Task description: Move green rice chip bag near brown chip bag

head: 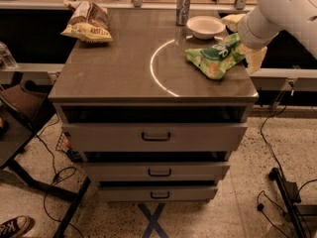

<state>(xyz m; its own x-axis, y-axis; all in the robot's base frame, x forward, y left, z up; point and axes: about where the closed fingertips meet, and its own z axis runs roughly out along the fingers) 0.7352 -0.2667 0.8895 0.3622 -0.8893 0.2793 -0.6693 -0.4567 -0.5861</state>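
The green rice chip bag lies on the right side of the grey cabinet top, near its right edge. The brown chip bag lies at the far left corner of the same top. My gripper comes in from the upper right on a white arm. Its cream fingers stand wide apart, one behind and one in front of the bag's right end. The gripper is open and the bag rests on the top.
A white bowl and a tall metal can stand just behind the green bag. The cabinet has three drawers below. A dark chair stands at the left, and cables and a stand base lie on the floor at the right.
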